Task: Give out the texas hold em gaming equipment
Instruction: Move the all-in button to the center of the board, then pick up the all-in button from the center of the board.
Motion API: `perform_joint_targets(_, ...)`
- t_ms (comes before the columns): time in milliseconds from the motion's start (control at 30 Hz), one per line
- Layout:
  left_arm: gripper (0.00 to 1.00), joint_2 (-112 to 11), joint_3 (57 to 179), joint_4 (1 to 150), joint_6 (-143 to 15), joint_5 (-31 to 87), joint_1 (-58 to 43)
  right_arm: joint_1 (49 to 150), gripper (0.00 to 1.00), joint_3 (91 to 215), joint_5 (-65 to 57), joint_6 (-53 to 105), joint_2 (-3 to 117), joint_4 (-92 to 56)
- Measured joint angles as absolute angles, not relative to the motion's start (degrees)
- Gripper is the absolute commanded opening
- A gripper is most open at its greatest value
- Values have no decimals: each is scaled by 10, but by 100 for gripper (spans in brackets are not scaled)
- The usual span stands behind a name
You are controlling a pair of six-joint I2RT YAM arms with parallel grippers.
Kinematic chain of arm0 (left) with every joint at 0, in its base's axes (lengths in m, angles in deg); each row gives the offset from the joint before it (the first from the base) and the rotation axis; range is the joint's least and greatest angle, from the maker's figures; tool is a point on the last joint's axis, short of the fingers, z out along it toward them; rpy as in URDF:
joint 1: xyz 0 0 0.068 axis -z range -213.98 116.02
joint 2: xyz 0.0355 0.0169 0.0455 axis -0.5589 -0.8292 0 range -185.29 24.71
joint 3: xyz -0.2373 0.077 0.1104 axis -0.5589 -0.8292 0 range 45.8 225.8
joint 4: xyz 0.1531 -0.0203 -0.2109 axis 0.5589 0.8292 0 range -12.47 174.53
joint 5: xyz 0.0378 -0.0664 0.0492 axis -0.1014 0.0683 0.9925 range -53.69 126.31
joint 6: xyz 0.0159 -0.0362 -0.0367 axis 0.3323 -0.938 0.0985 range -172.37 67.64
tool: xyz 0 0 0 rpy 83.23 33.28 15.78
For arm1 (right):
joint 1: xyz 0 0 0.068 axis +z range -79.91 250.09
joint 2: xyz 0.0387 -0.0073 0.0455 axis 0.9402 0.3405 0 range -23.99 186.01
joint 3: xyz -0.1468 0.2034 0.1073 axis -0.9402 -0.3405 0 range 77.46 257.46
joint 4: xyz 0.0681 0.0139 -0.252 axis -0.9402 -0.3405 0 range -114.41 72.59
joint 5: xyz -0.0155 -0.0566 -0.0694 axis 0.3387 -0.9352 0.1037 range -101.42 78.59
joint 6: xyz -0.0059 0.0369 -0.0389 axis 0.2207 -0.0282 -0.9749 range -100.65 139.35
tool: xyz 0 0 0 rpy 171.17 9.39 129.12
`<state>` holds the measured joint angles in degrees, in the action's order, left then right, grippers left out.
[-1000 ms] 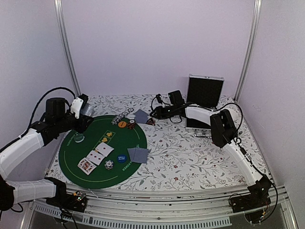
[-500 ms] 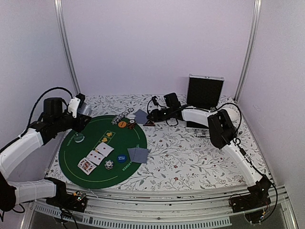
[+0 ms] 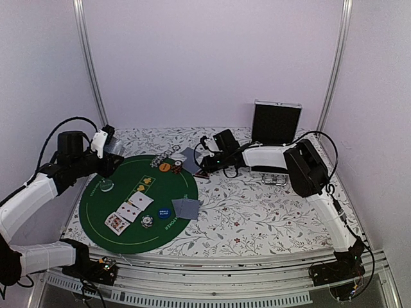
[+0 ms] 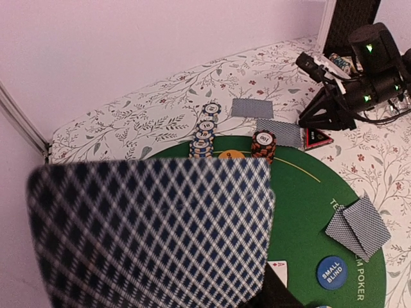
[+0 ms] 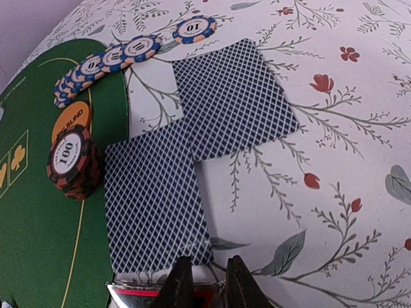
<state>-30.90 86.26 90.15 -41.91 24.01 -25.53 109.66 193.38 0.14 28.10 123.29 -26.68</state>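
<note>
**Entry: marker pick, right arm.**

**Near.** On the green mat (image 3: pixel 115 234) lay the face-up cards (image 3: pixel 131 208), a lone chip pile (image 3: pixel 147 221), the blue disc (image 4: pixel 331 273) and a face-down pair (image 4: pixel 357 226).

**Middle.** The left gripper (image 3: pixel 113 154) was clenched on the held cards (image 4: pixel 154 231), backs to its wrist camera, above the mat's far left edge.

**Far.**
- The triangular marker (image 4: pixel 316 136) lay flat on the floral tabletop (image 3: pixel 257 205), just off the mat's rim.
- It sat just beside the end of one of two overlapping face-down cards (image 5: pixel 157 199); whether they touched could not be told.
- The tall chip stack (image 5: pixel 74 160) and the orange disc (image 5: pixel 69 119) stood near.
- The right gripper (image 5: pixel 207 285) was set over the marker's red edge, fingers drawn to a slim gap. Whether they had actually pinched it could not be told.

**Handling (judgement).**
- The marker looked thin and flat, so the hold should be on its rim, with the fingertips low.
- It should be lifted straight up before travelling, so the adjoining card was not dragged and the chip stack was not clipped.
- The hold should be checked before the marker was carried to a seat.
</note>
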Motion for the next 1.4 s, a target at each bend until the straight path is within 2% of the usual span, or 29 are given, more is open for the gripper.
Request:
perform_joint_targets(300,40,-308,863,902,-420,237,-255,1115,25,1756,-54,235,1117,-266)
perform_joint_targets(467,40,-308,863,902,-420,235,-255,1116,39,1712,-56,219,1083,-275)
perform_joint_targets(533,40,-308,863,902,-420,234,-255,1116,52,1709,-52,213,1075,-288)
perform_joint_targets(667,40,-308,863,902,-420,234,-255,1118,94,1716,-48,206,1070,-313)
perform_joint_targets(700,40,-308,862,902,-420,234,-255,1118,100,1719,-49,208,1070,-316)
perform_joint_targets(1133,40,-313,863,902,-422,228,-255,1179,99,1838,-114,208,1113,-383)
perform_joint_targets(1400,40,-313,863,902,-422,226,-255,1179,99,1846,-135,184,1135,-421)
